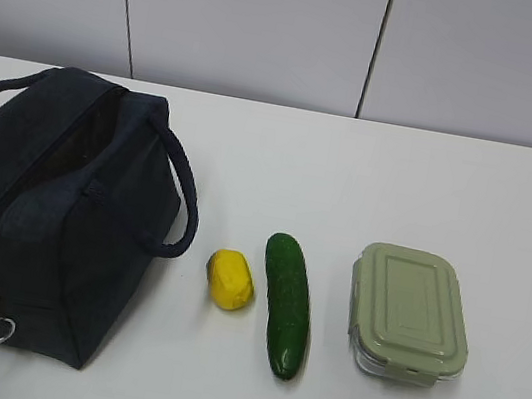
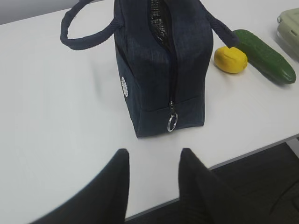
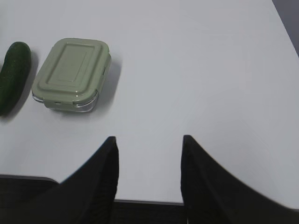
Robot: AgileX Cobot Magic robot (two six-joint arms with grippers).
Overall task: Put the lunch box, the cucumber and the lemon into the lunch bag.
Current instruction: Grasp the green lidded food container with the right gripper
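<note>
The left claw [image 2: 152, 186] hangs spread and empty over the near edge of the counter [image 1: 450, 188], facing the lunch bag [image 2: 159, 70]; the right claw [image 3: 149, 177] is likewise spread and empty, short of the lunch box [image 3: 70, 74]. Nothing is packed yet: the lemon [image 1: 230, 280], the cucumber [image 1: 287, 304] and the lunch box lie in a row on the counter to the right of the bag, all three still to go in. The bag's top looks partly unzipped, its handle [image 1: 180, 196] drooping toward the lemon and possibly crowding the opening
</note>
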